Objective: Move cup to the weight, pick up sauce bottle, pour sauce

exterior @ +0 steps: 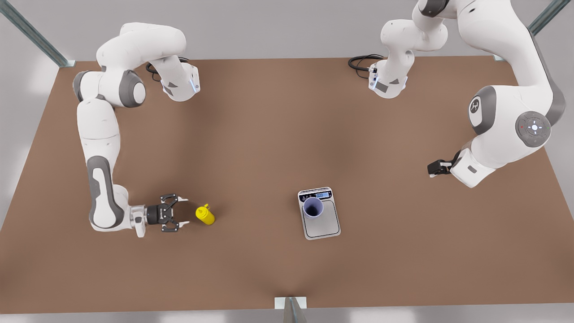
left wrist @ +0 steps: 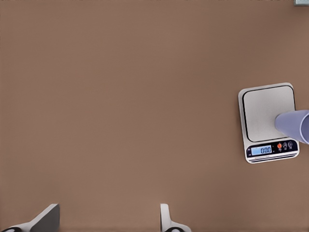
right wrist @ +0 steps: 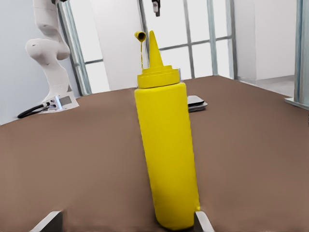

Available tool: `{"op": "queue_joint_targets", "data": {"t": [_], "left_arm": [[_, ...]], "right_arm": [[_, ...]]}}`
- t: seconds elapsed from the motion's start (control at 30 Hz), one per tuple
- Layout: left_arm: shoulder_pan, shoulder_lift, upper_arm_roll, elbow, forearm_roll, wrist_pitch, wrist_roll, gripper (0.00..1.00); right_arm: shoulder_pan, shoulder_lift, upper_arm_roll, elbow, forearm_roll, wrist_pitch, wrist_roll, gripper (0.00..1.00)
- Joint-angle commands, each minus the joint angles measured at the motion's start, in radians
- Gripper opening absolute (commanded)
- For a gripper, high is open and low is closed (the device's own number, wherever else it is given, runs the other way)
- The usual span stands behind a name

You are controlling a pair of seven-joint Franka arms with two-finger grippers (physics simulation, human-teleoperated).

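The yellow sauce bottle (exterior: 205, 214) stands upright on the brown table at the front view's left. My right gripper (exterior: 183, 212) lies low beside it, open, its fingertips a short gap from the bottle. In the right wrist view the sauce bottle (right wrist: 166, 159) looms close ahead of the open right gripper (right wrist: 125, 224). The lavender cup (exterior: 313, 207) stands on the weight (exterior: 323, 226), near its display end. My left gripper (exterior: 437, 168) waits raised at the front view's right. In the left wrist view the left gripper (left wrist: 106, 221) is open, off to the side of the weight (left wrist: 263, 108) and cup (left wrist: 294, 124).
Black cables (exterior: 361, 63) lie by the arm bases at the table's back edge. A metal bracket (exterior: 290, 305) sits at the front edge. Frame posts stand at the back corners. Bare table (exterior: 251, 148) stretches between bottle and weight.
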Motion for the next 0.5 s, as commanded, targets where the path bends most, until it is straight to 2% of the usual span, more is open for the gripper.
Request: {"op": "queue_joint_targets", "data": {"t": [0.0,0.03,0.13,0.2,0.23,0.3,0.33,0.4,0.47], "left_arm": [[0.000,0.000,0.000,0.000,0.000,-0.001,0.000,1.00],[0.000,0.001,0.000,0.000,0.000,0.001,0.000,1.00],[0.000,0.000,0.003,0.005,0.003,0.002,-0.012,1.00],[0.000,0.000,0.000,0.003,0.002,0.001,-0.017,1.00],[0.000,-0.008,-0.002,0.006,0.002,-0.001,-0.017,1.00],[-0.021,0.000,-0.008,0.015,0.002,0.002,-0.052,1.00],[-0.023,-0.005,-0.008,0.017,0.000,-0.001,-0.052,1.00],[-0.023,0.003,-0.008,0.012,0.002,-0.014,-0.034,1.00],[-0.023,-0.002,-0.008,0.015,0.000,-0.019,-0.048,1.00]], "right_arm": [[0.000,-0.006,-0.023,0.003,-0.018,-0.016,0.002,1.00],[0.006,-0.058,-0.095,0.027,-0.106,-0.028,0.131,1.00],[0.038,-0.153,-0.133,0.173,-0.355,0.041,0.749,1.00],[0.075,-0.237,-0.139,0.242,-0.602,0.050,1.376,1.00],[0.087,-0.308,-0.135,0.233,-0.702,0.052,1.573,1.00],[0.140,-0.576,-0.130,0.040,-0.871,0.119,2.021,1.00],[0.164,-0.668,-0.130,-0.008,-0.947,0.118,2.104,1.00],[0.169,-0.796,-0.127,-0.086,-0.958,0.121,2.107,1.00],[0.186,-0.837,-0.110,-0.120,-0.960,0.121,2.108,1.00]]}}
